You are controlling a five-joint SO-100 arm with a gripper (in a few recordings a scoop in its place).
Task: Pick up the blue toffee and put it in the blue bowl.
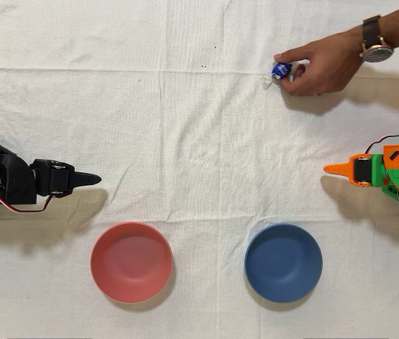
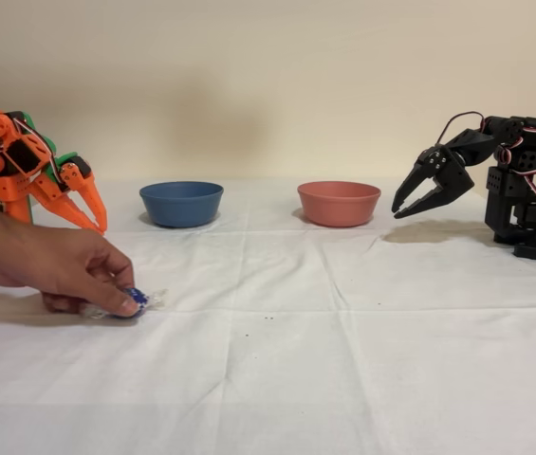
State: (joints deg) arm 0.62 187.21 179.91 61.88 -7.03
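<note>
Table (image 1: pixel 199 106) covered with a white, creased cloth bearing fold lines. Items resting on it: one blue bowl (image 1: pixel 283 262), upright, and one pink-red bowl (image 1: pixel 130 261), upright, side by side but apart along the lower edge in the overhead view; one blue toffee (image 1: pixel 280 70) with clear twisted ends, lying toward the upper right in that view, under the fingertips of a person's hand (image 1: pixel 323 63). A few small dark specks mark the cloth near its middle.

White cloth-covered table (image 2: pixel 362 341) before plain beige wall (image 2: pixel 268 85).
</note>
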